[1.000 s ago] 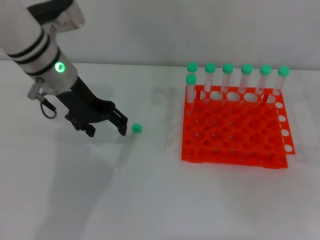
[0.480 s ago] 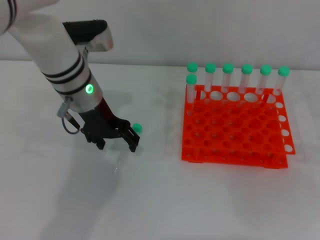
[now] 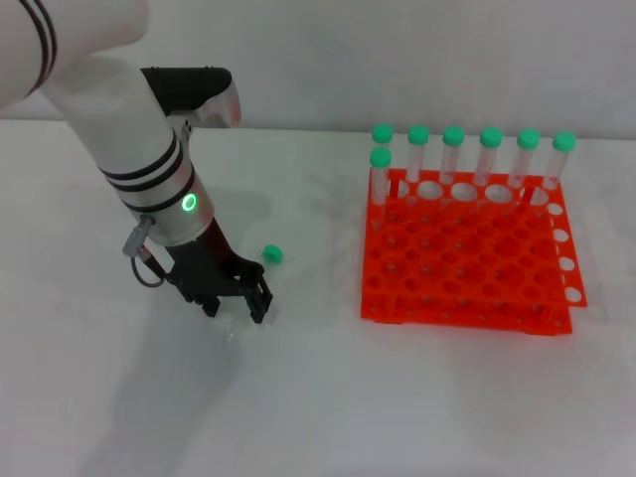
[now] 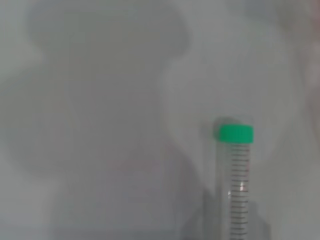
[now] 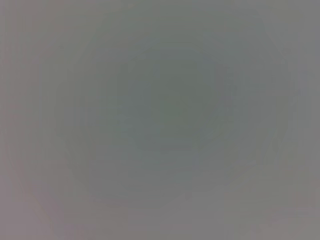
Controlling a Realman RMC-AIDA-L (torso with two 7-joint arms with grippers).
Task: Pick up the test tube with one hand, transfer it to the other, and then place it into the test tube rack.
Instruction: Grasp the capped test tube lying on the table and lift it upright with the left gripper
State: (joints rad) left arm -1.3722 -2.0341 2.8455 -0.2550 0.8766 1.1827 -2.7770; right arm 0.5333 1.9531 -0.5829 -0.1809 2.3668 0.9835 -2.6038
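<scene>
The test tube lies flat on the white table; its green cap (image 3: 272, 254) shows in the head view, and its clear body runs toward me under my left gripper. In the left wrist view the tube (image 4: 237, 180) shows its cap and printed scale. My left gripper (image 3: 237, 303), black on a white arm with a green light, hangs low over the tube's body. Its fingers are apart, one on each side of the tube, and it holds nothing. The orange-red test tube rack (image 3: 462, 268) stands to the right. My right gripper is out of view.
Several capped tubes (image 3: 453, 149) stand upright along the rack's back row, and one (image 3: 380, 174) stands at its back left corner. The right wrist view shows only plain grey. Bare white table lies between the lying tube and the rack.
My left arm has swung right and toward me, and has come down. Its gripper has moved from left of the cap to over the tube's body. The tube has not moved.
</scene>
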